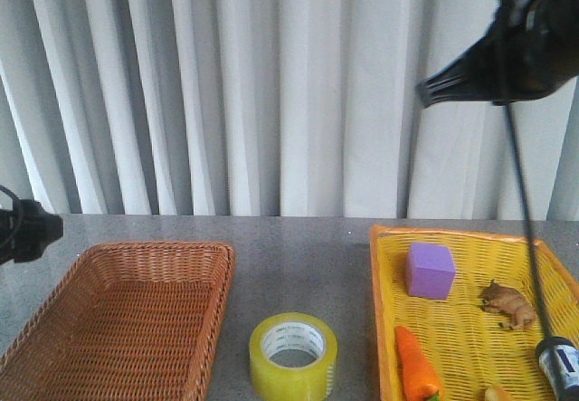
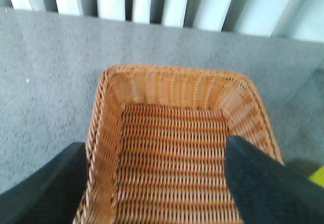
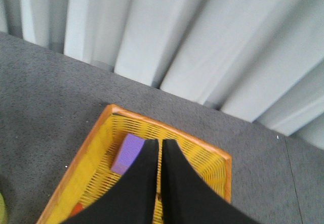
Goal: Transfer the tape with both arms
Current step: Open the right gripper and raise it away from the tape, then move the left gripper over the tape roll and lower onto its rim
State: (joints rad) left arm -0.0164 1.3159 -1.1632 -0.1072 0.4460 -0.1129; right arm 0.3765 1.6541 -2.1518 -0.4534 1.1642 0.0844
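The tape, a wide yellow roll with a white printed core, lies flat on the grey table between the two baskets, near the front edge. My left gripper is open and empty, its fingers spread over the brown wicker basket; only part of that arm shows at the left edge of the front view. My right gripper is shut and empty, held high above the yellow basket. In the front view it hangs at the top right, far above the tape.
The brown wicker basket stands at the front left. The yellow basket at the right holds a purple cube, a carrot, a brown toy and a dark cylinder. White curtains close off the back.
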